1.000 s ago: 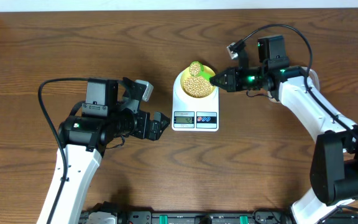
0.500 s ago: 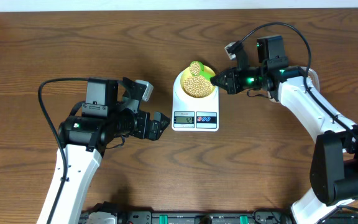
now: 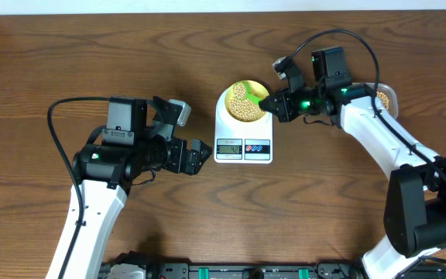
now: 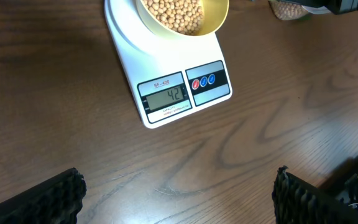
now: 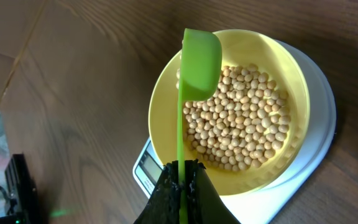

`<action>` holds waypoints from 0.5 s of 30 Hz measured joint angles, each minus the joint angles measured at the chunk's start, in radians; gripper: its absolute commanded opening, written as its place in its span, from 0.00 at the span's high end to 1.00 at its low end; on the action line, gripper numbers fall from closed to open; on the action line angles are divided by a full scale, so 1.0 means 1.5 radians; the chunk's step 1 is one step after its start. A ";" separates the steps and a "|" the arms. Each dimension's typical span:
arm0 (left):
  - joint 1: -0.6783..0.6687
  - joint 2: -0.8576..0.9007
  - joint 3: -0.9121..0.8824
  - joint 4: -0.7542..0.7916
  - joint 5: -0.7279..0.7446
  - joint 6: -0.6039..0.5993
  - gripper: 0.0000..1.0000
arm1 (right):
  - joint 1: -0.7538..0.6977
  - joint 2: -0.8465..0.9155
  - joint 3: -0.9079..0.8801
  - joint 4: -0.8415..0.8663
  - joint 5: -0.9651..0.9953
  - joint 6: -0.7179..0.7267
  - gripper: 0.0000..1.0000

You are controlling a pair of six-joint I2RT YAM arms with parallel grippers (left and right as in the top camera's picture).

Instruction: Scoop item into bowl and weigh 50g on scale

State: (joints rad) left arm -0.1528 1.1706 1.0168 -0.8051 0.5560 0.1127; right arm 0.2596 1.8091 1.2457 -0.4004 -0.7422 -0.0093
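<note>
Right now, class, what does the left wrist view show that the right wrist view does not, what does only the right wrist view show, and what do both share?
Only the left wrist view: the grey display with readable digits, the red and blue buttons, and the left gripper, jaws wide open.
Only the right wrist view: the green plastic scoop over the pale yellow round bowl, its handle clamped in the right gripper.
Both: that bowl, holding small tan round beans, on the white digital kitchen scale.
</note>
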 measured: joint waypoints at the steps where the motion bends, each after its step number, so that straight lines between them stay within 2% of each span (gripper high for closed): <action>1: 0.000 0.000 0.000 0.000 0.000 0.000 0.02 | 0.001 0.000 0.000 -0.001 0.003 -0.002 0.99; 15: 0.000 0.000 0.000 0.000 0.000 0.000 0.02 | 0.005 -0.013 0.000 -0.047 0.059 -0.034 0.99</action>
State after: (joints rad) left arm -0.1528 1.1706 1.0168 -0.8051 0.5560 0.1127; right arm 0.2668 1.7901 1.2457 -0.4713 -0.6537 -0.0605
